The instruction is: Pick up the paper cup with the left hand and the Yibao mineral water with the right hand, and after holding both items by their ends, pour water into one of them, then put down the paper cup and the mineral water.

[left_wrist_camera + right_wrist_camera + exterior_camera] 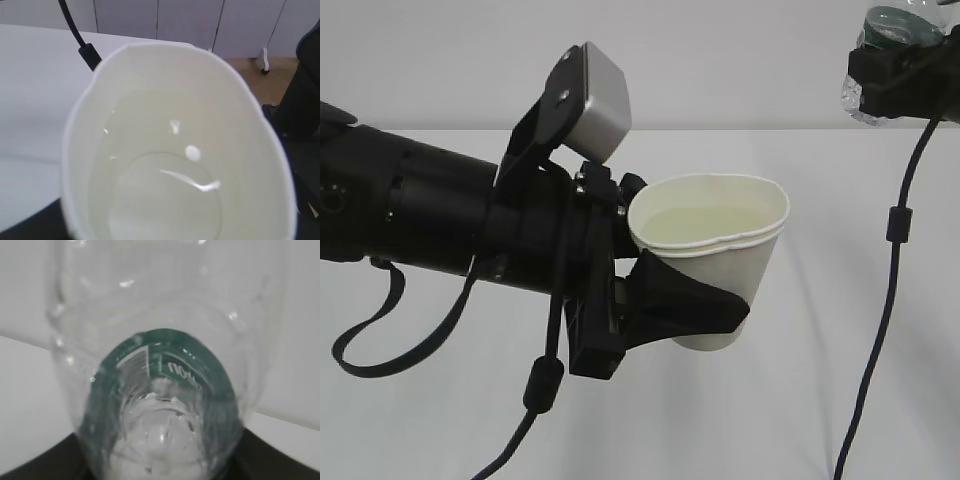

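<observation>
Water-filled paper cup [715, 255] in left gripper [660, 300]

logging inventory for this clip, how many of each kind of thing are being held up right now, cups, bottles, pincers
paper cup, with water inside: 1
mineral water bottle: 1
pincers: 2, the left pincer shut on the cup, the right pincer shut on the bottle
total: 4

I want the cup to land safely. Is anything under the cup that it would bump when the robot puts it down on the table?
Nothing visible. The left hand holds the paper cup, with water inside, above the bare white table. Both hands' thin black cables hang off to the side, not under the cup.
</observation>
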`<act>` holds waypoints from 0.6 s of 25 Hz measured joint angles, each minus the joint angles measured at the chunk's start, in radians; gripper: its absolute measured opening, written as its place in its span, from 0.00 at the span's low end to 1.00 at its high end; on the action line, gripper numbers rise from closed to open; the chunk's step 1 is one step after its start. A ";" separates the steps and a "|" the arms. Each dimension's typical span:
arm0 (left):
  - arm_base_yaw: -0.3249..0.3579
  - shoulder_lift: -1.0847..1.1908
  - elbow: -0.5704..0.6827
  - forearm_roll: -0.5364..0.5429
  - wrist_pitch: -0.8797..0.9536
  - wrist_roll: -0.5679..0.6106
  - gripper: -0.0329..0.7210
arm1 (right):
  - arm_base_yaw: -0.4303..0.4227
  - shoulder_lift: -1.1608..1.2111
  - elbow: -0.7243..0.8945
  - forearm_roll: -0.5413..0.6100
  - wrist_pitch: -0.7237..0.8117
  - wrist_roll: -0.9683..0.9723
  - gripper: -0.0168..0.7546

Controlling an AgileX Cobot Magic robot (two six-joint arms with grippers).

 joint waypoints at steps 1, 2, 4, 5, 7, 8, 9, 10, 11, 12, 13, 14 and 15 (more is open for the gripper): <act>0.000 0.000 0.000 0.000 0.000 0.000 0.60 | 0.000 0.000 0.005 0.010 -0.003 -0.008 0.48; 0.000 0.000 0.000 0.000 0.000 0.000 0.60 | 0.000 0.000 0.010 0.018 -0.005 -0.013 0.48; 0.000 0.000 0.000 0.000 0.000 0.000 0.60 | 0.000 0.000 0.023 0.037 -0.023 -0.030 0.48; 0.000 0.000 0.000 0.000 0.000 0.000 0.60 | 0.000 0.000 0.031 0.055 -0.035 -0.040 0.48; 0.000 0.000 0.000 0.000 -0.002 0.000 0.60 | 0.000 0.000 0.046 0.091 -0.050 -0.061 0.48; 0.000 0.000 0.000 0.000 -0.004 0.000 0.60 | 0.000 0.000 0.051 0.109 -0.055 -0.072 0.48; 0.000 0.000 0.000 0.000 -0.006 0.000 0.60 | 0.000 0.000 0.059 0.122 -0.061 -0.079 0.48; 0.000 0.000 0.000 0.000 -0.008 0.000 0.60 | 0.000 0.000 0.068 0.138 -0.066 -0.087 0.48; 0.000 0.000 0.000 0.000 -0.009 0.000 0.60 | 0.000 0.000 0.077 0.152 -0.070 -0.096 0.48; 0.000 0.000 0.000 0.000 -0.010 0.000 0.60 | 0.000 0.000 0.084 0.168 -0.075 -0.102 0.48; 0.000 0.000 0.000 0.000 -0.010 0.000 0.60 | 0.000 0.000 0.092 0.181 -0.082 -0.110 0.48; 0.000 0.000 0.000 0.000 -0.012 0.000 0.60 | 0.000 0.000 0.098 0.190 -0.088 -0.120 0.48; 0.000 0.000 0.000 0.000 -0.012 0.000 0.60 | 0.000 0.000 0.103 0.205 -0.098 -0.130 0.48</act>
